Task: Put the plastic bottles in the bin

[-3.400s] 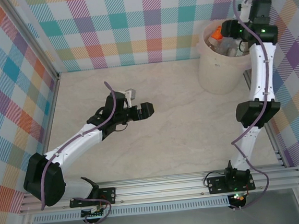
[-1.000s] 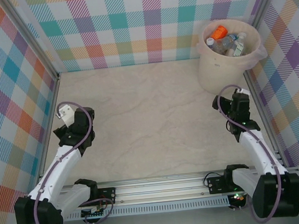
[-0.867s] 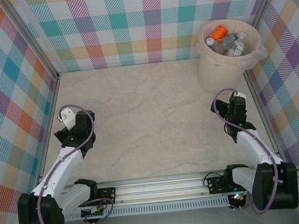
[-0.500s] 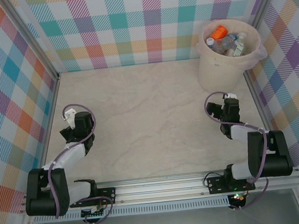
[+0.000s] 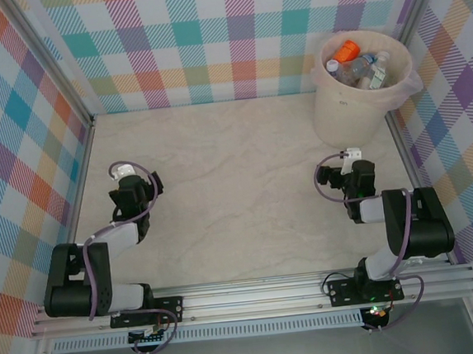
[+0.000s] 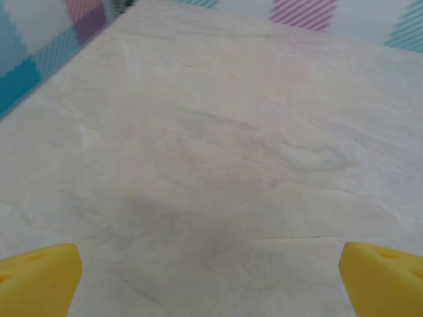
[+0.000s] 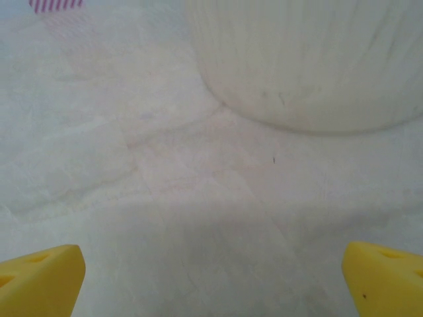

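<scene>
The plastic bottles (image 5: 358, 65) lie inside the bin (image 5: 354, 121), which stands at the far right corner of the table (image 5: 236, 177), while the left tool (image 6: 211, 281) and the right tool (image 7: 211, 281) both hang low over the table, their yellow fingers (image 6: 38, 279) spread wide apart and holding nothing.

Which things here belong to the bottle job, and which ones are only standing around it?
Belong to the job:
- plastic bottles, lying inside the bin
- bin, in the far right corner

Only surroundings:
- table
- checked walls
- metal rail
</scene>
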Robot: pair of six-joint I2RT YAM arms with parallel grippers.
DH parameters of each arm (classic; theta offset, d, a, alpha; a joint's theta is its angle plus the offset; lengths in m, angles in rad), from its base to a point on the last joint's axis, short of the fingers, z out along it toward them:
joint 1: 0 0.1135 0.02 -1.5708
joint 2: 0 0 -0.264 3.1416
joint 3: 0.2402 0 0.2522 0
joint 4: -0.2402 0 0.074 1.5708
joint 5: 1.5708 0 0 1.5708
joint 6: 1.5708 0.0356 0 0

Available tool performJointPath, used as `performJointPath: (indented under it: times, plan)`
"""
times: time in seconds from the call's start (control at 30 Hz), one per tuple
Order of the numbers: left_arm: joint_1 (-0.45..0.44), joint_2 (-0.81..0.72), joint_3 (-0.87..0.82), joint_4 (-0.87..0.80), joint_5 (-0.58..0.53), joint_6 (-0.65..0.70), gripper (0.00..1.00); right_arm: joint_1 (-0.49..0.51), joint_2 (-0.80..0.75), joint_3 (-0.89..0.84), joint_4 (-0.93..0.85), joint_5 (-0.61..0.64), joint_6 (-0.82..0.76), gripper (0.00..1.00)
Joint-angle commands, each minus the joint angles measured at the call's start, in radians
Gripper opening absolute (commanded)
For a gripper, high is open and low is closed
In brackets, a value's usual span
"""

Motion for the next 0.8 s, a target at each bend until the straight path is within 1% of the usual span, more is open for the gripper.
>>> performJointPath:
  times: [0.0, 0.1, 0.13, 0.17, 0.2, 0.23, 0.27, 0.77]
  plan:
    - [0.011, 0.051, -0.043, 0.158, 0.113, 0.059, 1.0, 0.009, -0.002, 0.022, 0.018, -0.006, -0.021, 1.0]
    - [0.006, 0.135, -0.096, 0.324, 0.093, 0.055, 1.0, 0.009, -0.002, 0.022, 0.019, -0.006, -0.022, 1.0]
    - [-0.004, 0.181, -0.09, 0.364, 0.064, 0.061, 1.0, 0.011, -0.002, 0.022, 0.02, -0.006, -0.023, 1.0]
    - [-0.026, 0.196, -0.067, 0.348, 0.033, 0.08, 1.0, 0.01, -0.002, 0.022, 0.018, -0.007, -0.022, 1.0]
    - [-0.049, 0.178, -0.047, 0.265, -0.005, 0.084, 1.0, 0.011, -0.002, 0.022, 0.018, -0.007, -0.022, 1.0]
    - [-0.05, 0.194, -0.059, 0.324, -0.013, 0.088, 1.0, 0.01, -0.002, 0.022, 0.018, -0.008, -0.023, 1.0]
    - [-0.05, 0.184, -0.053, 0.294, -0.012, 0.083, 1.0, 0.011, -0.001, 0.023, 0.018, -0.008, -0.023, 1.0]
    - [-0.047, 0.185, -0.054, 0.298, -0.01, 0.081, 1.0, 0.011, 0.0, 0.027, 0.01, -0.025, -0.03, 1.0]
